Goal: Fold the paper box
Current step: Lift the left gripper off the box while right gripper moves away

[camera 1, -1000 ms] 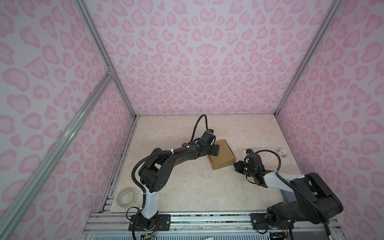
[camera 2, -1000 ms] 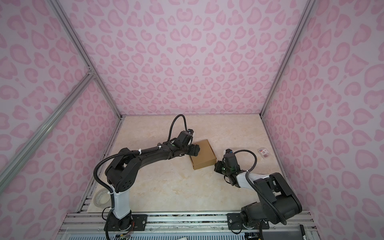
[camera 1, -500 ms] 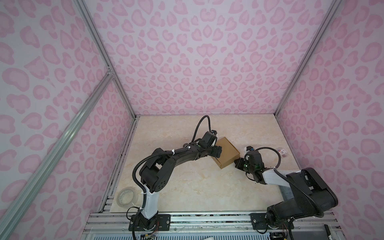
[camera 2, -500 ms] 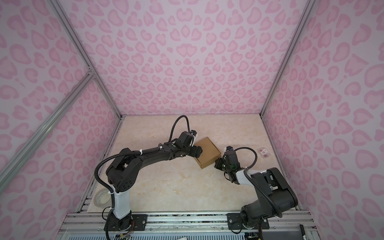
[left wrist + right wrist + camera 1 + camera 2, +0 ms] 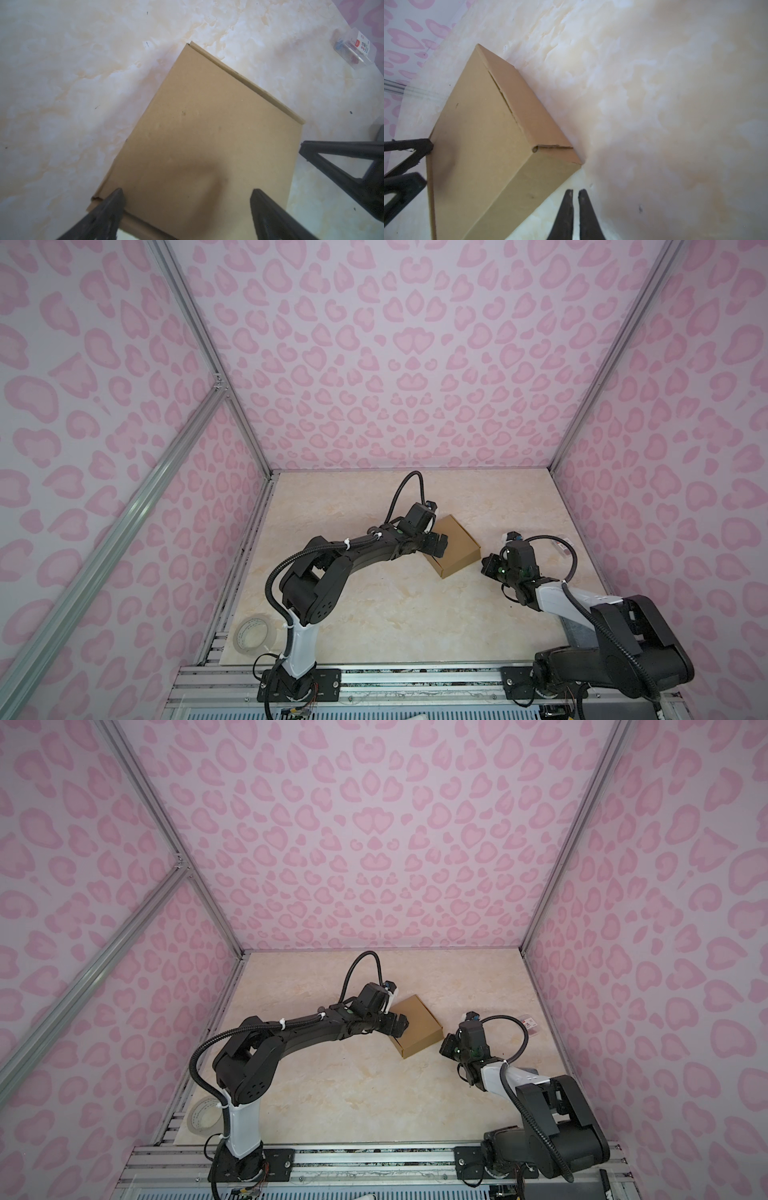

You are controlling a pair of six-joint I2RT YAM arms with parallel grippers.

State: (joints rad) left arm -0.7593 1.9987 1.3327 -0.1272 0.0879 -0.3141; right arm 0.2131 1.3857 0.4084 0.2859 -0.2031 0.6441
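- Paper box (image 5: 457, 543): closed, lying flat on the table (image 5: 374, 614), a little right of the middle in both top views.
- Turned diagonally: one corner toward the back wall (image 5: 415, 364), the opposite corner toward the front edge of the table. Lid face up, a low side wall facing front-right.
- Almost square from above, so long axis hard to tell. In the left wrist view, paper box (image 5: 207, 135) somewhat longer in the direction away from the camera.
- Left arm (image 5: 374, 549): bent sharply above its base at front left, then stretched low over the table toward the right and back.
- Left gripper (image 5: 439, 546): at the left corner of the box, jaws wide apart, holding nothing. Fingertips over the lid near its edge; contact with the cardboard not possible to judge.
- Right arm (image 5: 557, 599): low, reaching from front right toward back left.
- Right gripper (image 5: 575, 193): just beside the right corner of the box, not touching. Fingers nearly together with only a thin slit, nothing between.
- Left corner of the box hidden under the left gripper in both top views; near edge cut off in the left wrist view.
- Clear packet (image 5: 353, 49) with red-white label: near the right edge of the table, well apart from the box, print too small to read.
- Tape roll (image 5: 254, 632): at the front left corner of the table.
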